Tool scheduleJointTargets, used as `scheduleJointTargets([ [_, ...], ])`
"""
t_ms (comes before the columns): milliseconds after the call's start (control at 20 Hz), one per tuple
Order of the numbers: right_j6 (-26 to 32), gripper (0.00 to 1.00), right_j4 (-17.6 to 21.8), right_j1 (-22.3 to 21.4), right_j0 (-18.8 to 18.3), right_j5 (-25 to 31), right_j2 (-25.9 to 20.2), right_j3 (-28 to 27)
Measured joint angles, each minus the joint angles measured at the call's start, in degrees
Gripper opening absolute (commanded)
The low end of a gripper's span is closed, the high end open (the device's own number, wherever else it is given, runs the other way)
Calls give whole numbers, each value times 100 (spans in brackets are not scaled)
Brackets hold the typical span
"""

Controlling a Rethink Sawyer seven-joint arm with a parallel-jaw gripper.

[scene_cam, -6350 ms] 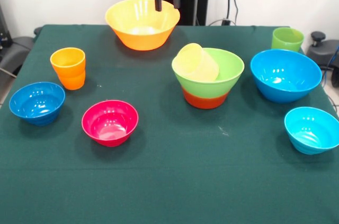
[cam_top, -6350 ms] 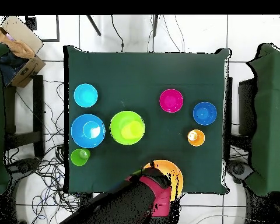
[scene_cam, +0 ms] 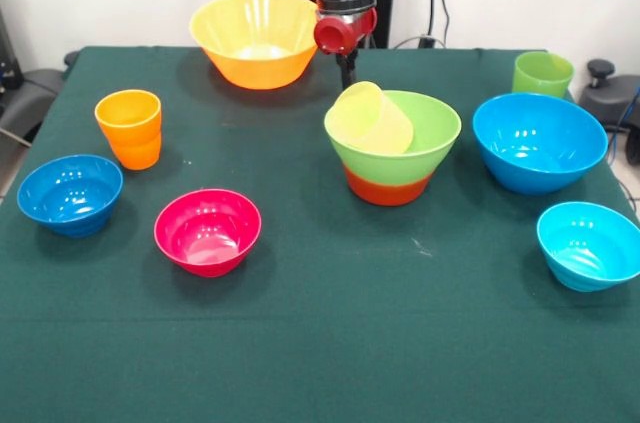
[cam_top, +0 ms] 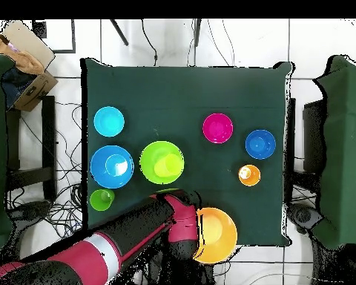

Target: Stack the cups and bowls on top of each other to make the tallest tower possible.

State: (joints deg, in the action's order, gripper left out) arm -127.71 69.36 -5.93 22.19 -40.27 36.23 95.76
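The tower stands right of centre: the orange-red bowl [scene_cam: 388, 186] at the bottom, the light green bowl [scene_cam: 425, 138] nested in it, and the pale yellow cup [scene_cam: 372, 118] lying tilted inside. My gripper [scene_cam: 347, 69] hangs just behind this pile, to the right of the big yellow-orange bowl [scene_cam: 255, 38]. It holds nothing that I can see. The orange cup [scene_cam: 130, 128] stands at the left and the light green cup [scene_cam: 542, 73] at the far right. In the overhead view the arm [cam_top: 136, 230] hides the gripper beside the yellow-orange bowl [cam_top: 216, 234].
The big blue bowl [scene_cam: 538, 141] and the small cyan bowl [scene_cam: 588, 243] sit on the right. The small dark blue bowl [scene_cam: 70, 193] and the magenta bowl [scene_cam: 208, 231] sit at the front left. In the overhead view the yellow-orange bowl overhangs the table's edge by the robot.
The arm has come down from over the yellow-orange bowl to its right, just behind the tower. The yellow-orange bowl has shifted sideways, away from the tower.
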Motion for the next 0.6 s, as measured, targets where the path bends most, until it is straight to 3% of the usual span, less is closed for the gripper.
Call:
scheduleJointTargets([
  [150, -150, 0, 81, -59, -1, 98, -54, 1],
  [200, -219, 100, 143, -108, -1, 141, -96, 1],
  [600, -294, 100, 225, -178, -1, 152, -192, 1],
])
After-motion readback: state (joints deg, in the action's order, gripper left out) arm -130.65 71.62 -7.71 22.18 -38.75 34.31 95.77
